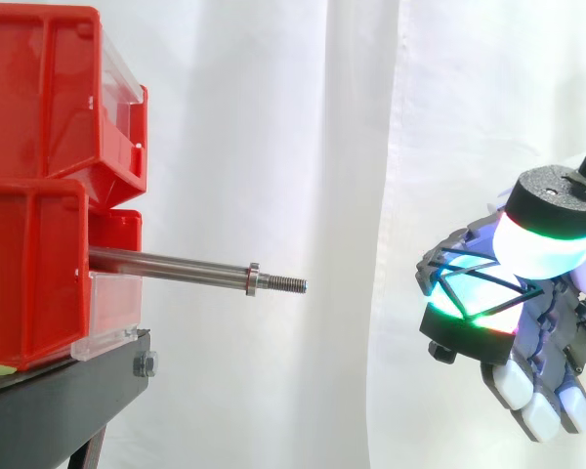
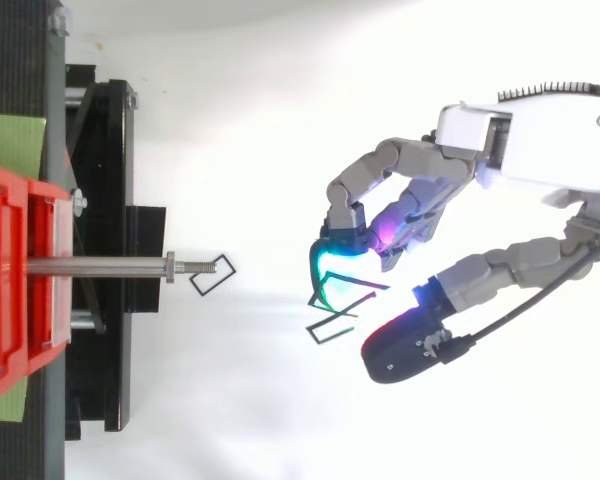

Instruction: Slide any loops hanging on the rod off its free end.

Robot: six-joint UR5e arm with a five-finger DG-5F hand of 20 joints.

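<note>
In the side view, the straight steel rod (image 1: 176,265) juts level out of the red plastic bins (image 1: 39,176), and its whole length, nut and threaded free end included, is bare, with nothing hanging on it. Well beyond the rod's free end and a little lower, the hand (image 1: 545,327) has its fingers curled, and its glowing pads (image 1: 474,298) pinch thin black wire loops (image 1: 466,277).

In the top view, the rod (image 2: 100,265) again carries nothing along its shaft. The hand (image 2: 450,175) is well clear of the rod's tip, and the loops (image 2: 332,330) are caught between its thumb and fingers. A single black wire loop (image 2: 211,276) shows right at the rod's tip. As the level view shows none there, it probably lies loose below the rod.

Judged from this, the sliding is done. At most, what is left is letting go of the held loops.
</note>
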